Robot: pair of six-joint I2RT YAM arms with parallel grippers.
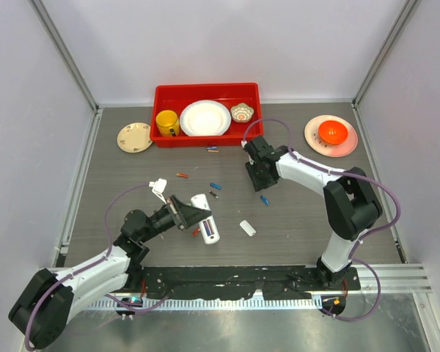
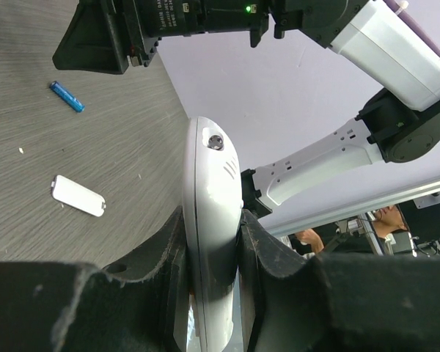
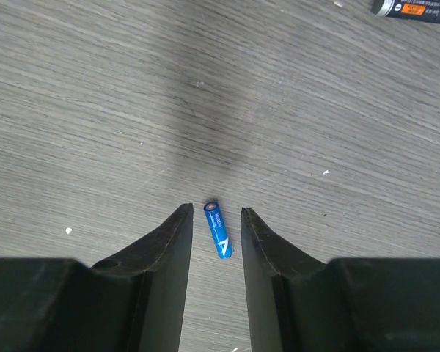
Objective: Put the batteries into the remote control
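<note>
My left gripper [image 1: 198, 214] is shut on the white remote control [image 1: 209, 232] and holds it well above the table, left of centre. From the left wrist, the remote control [image 2: 213, 191] stands edge-on between the left gripper's [image 2: 213, 216] two pads. My right gripper [image 3: 215, 213] hangs over a blue battery [image 3: 218, 229]. The jaws are open, one on each side of it, with a small gap either way. From above, this battery [image 1: 264, 199] lies just in front of the right gripper [image 1: 259, 183]. Other batteries are scattered nearby: orange-red [image 1: 181, 175], blue [image 1: 215, 185], dark [image 1: 214, 194].
A small flat white piece [image 1: 247, 228] lies right of the remote. A red bin [image 1: 205, 92] at the back holds a yellow mug, a white plate and a bowl. A cream plate [image 1: 135, 137] sits left of it. A pink plate with an orange bowl [image 1: 331, 135] is back right.
</note>
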